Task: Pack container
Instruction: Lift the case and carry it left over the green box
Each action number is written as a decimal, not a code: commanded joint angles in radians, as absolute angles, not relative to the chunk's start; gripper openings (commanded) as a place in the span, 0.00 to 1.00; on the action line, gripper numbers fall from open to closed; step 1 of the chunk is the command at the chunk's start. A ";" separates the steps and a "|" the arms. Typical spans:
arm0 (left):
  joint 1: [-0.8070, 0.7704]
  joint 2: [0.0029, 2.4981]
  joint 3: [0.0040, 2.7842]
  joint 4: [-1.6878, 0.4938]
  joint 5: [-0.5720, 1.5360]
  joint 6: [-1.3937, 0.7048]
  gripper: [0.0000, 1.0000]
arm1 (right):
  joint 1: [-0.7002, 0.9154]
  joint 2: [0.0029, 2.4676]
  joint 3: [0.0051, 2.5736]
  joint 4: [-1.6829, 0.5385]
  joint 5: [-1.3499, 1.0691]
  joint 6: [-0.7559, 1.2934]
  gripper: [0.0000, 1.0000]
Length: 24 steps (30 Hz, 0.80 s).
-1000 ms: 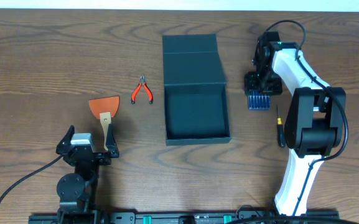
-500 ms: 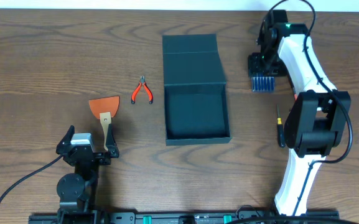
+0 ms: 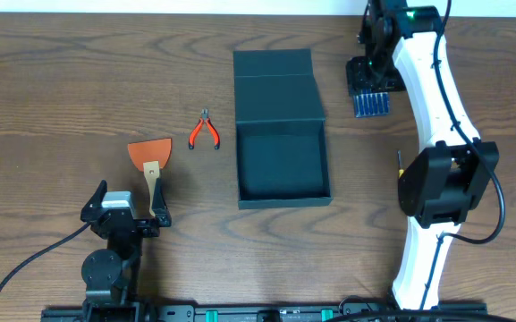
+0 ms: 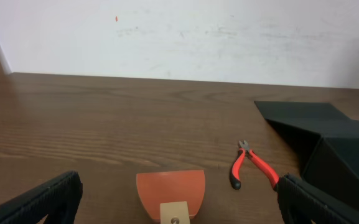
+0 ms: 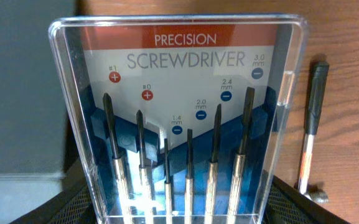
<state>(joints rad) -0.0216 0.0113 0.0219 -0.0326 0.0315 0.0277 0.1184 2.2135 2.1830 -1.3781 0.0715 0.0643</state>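
The dark teal container (image 3: pixel 282 165) lies open in the middle of the table, its lid flap folded back to the far side. It also shows at the left of the right wrist view (image 5: pixel 17 87) and at the right of the left wrist view (image 4: pixel 341 143). My right gripper (image 3: pixel 370 73) is shut on the clear blue screwdriver-set case (image 3: pixel 372 101) and holds it right of the lid. The case (image 5: pixel 185 112) fills the right wrist view between my right gripper's (image 5: pixel 179 208) jaws. My left gripper (image 3: pixel 125 207) is open and empty near the front edge.
An orange scraper (image 3: pixel 150 154) lies just ahead of the left gripper (image 4: pixel 179 208), between its jaws in the left wrist view (image 4: pixel 170 193). Red pliers (image 3: pixel 205 131) lie left of the container. A black screwdriver (image 5: pixel 313 118) lies right of the case, mostly under the right arm in the overhead view.
My right gripper has carried the screwdriver-set case toward the far edge of the table. The left arm has not moved.
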 commanded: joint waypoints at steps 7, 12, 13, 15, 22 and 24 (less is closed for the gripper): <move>-0.019 0.011 0.004 -0.069 0.027 0.041 0.99 | 0.209 2.212 2.260 -1.491 0.029 0.159 0.46; -0.019 0.011 0.004 -0.069 0.027 0.041 0.99 | 0.279 2.208 2.260 -1.512 0.029 0.186 0.49; -0.019 0.011 0.004 -0.069 0.027 0.041 0.99 | 0.294 2.205 2.260 -1.516 0.028 0.189 0.49; -0.019 0.011 0.004 -0.069 0.027 0.041 0.99 | 0.331 2.199 2.261 -1.521 0.029 0.210 0.49; -0.019 0.011 0.004 -0.069 0.027 0.041 0.99 | 0.459 2.184 2.261 -1.551 0.029 0.304 0.49; -0.019 0.011 0.004 -0.069 0.027 0.041 0.99 | 0.494 2.184 2.261 -1.572 0.029 0.342 0.48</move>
